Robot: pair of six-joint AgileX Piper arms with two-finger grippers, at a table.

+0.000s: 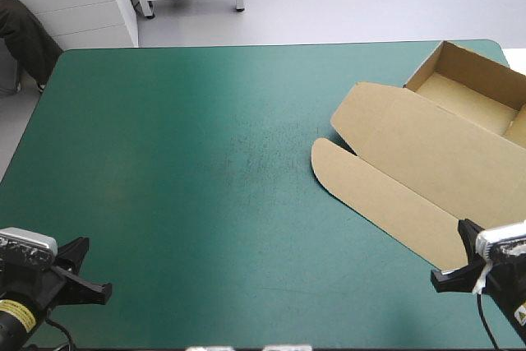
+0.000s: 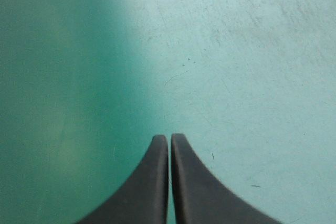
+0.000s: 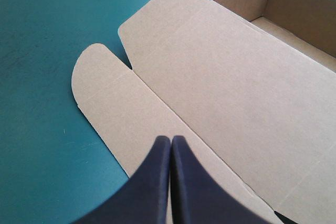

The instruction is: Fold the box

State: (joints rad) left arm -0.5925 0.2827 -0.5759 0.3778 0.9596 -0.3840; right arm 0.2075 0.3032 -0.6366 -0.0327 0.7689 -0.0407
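Now: both pairs of jaws pressed together, the box lying open ahead of the right pair.

The left gripper [image 2: 169,138] is shown with its black fingers met in a pointed arch, nothing held between them; only bare teal-green cover [image 2: 236,51] is seen under and ahead of them. The right gripper [image 3: 171,139] is likewise drawn to a point, with no board seen between the fingers. Directly under its tips the rounded front flap [image 3: 105,98] of the brown box [image 1: 411,154] is laid flat on the cover. Beyond the flap the broad lid panel [image 3: 226,82] is spread flat. Farthest ahead, the open tray [image 3: 294,14] is stood with walls raised at the cover's far right corner. The two grippers are set well apart.
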